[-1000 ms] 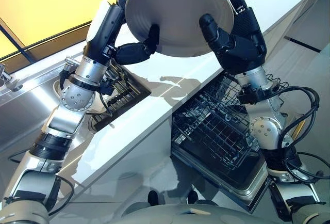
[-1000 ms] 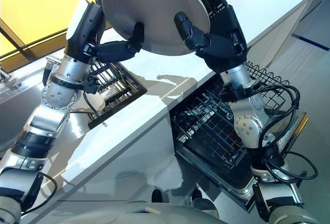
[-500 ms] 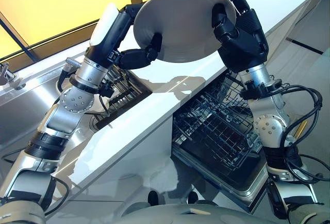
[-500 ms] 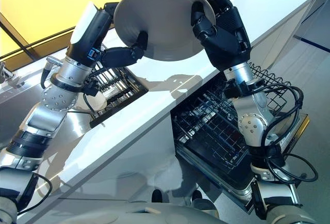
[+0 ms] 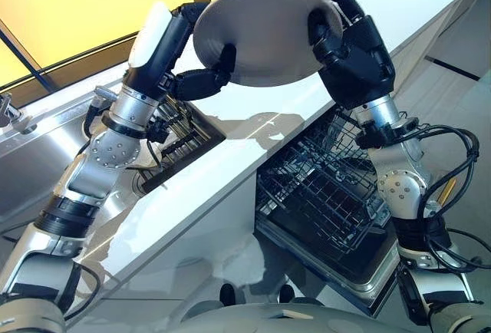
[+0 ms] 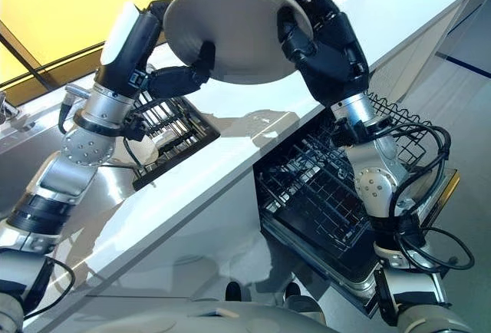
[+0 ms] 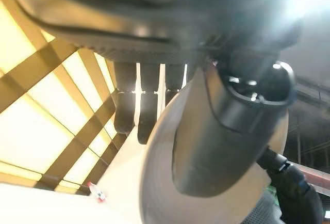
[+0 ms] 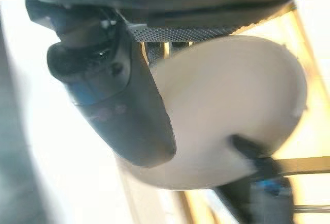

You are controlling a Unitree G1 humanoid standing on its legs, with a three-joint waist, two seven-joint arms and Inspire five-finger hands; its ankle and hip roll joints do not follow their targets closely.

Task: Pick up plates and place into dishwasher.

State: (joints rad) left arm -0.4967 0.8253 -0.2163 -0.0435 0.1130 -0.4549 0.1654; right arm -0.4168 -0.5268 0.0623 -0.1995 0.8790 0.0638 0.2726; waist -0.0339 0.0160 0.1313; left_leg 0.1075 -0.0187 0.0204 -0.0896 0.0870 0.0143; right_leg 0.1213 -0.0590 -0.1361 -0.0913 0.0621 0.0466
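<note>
In the left eye view the plate [image 5: 265,32] was held in the air above the white worktop [image 5: 230,160], pinched between both hands: the left hand [image 5: 201,81] had its thumb curled onto the plate's upper face at the near-left rim, and the right hand [image 5: 351,51] clamped the rim on the opposite side, thumb on the upper face and fingers wrapped underneath. The plate lay tilted, its upper face turned toward the camera, and the open dishwasher rack [image 5: 326,195] sat well below it, under the worktop's front edge on the right arm's side; judged from that, the right hand was the nearer one to carry the plate down, and the plate would need turning on edge to stand between the rack's wires. In the right eye view the same two-handed hold showed, with a dark dish rack [image 6: 170,140] in the sink beside the left forearm, apart from the plate. In the left wrist view the left thumb [image 7: 227,131] lay pressed across the plate's face [image 7: 160,182] while the fingers [image 7: 138,105] reached behind its rim. In the right wrist view the right thumb [image 8: 124,110] lay over the plate [image 8: 232,110], and the left hand's thumb [image 8: 252,154] touched its far rim.
</note>
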